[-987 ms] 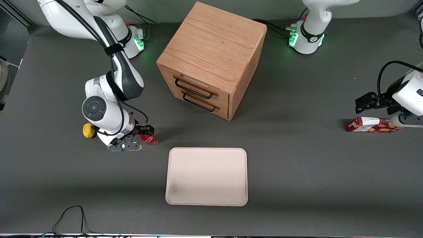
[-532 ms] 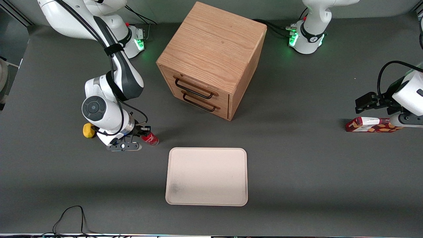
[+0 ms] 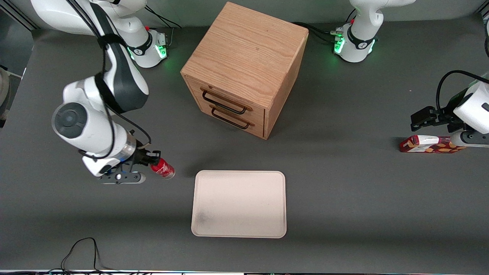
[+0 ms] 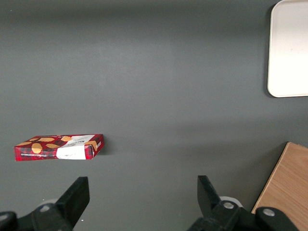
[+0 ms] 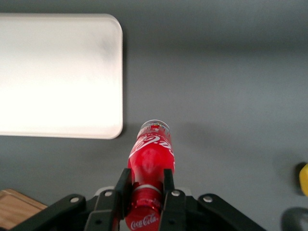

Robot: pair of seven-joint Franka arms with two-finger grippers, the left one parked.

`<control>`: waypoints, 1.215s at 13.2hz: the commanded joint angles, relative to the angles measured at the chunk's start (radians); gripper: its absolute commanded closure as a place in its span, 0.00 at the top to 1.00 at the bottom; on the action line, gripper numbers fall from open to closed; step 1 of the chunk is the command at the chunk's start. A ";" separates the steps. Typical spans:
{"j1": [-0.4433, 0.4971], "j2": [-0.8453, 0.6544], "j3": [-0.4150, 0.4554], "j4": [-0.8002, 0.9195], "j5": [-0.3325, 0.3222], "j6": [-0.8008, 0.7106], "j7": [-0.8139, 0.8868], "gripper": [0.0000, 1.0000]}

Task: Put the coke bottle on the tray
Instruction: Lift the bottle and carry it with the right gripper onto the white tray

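My right gripper (image 3: pixel 153 165) is shut on the neck of the small red coke bottle (image 3: pixel 163 170) and holds it tilted above the table, beside the cream tray (image 3: pixel 239 204) toward the working arm's end. In the right wrist view the two black fingers (image 5: pixel 122 190) clamp the coke bottle (image 5: pixel 150 156) just under its cap, and the tray (image 5: pixel 57 77) lies apart from it. The tray holds nothing and has a faint dark smudge.
A wooden drawer cabinet (image 3: pixel 244 67) stands farther from the front camera than the tray. A yellow object (image 5: pixel 304 179) shows at the edge of the right wrist view. A red-and-white snack carton (image 3: pixel 429 144) lies toward the parked arm's end. A black cable (image 3: pixel 82 250) lies at the table's front edge.
My right gripper has risen with the coke bottle in it, lifting it off the table. It has shifted slightly away from the tray and nearer the front camera. The yellow object is now hidden in the front view.
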 commanded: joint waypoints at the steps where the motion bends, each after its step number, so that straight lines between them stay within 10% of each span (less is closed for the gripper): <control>1: -0.002 0.190 0.003 0.349 0.017 -0.100 -0.008 0.00; 5: -0.022 0.399 0.056 0.634 0.052 -0.079 -0.008 0.00; 16: 0.010 0.551 0.079 0.569 0.048 0.272 0.003 0.00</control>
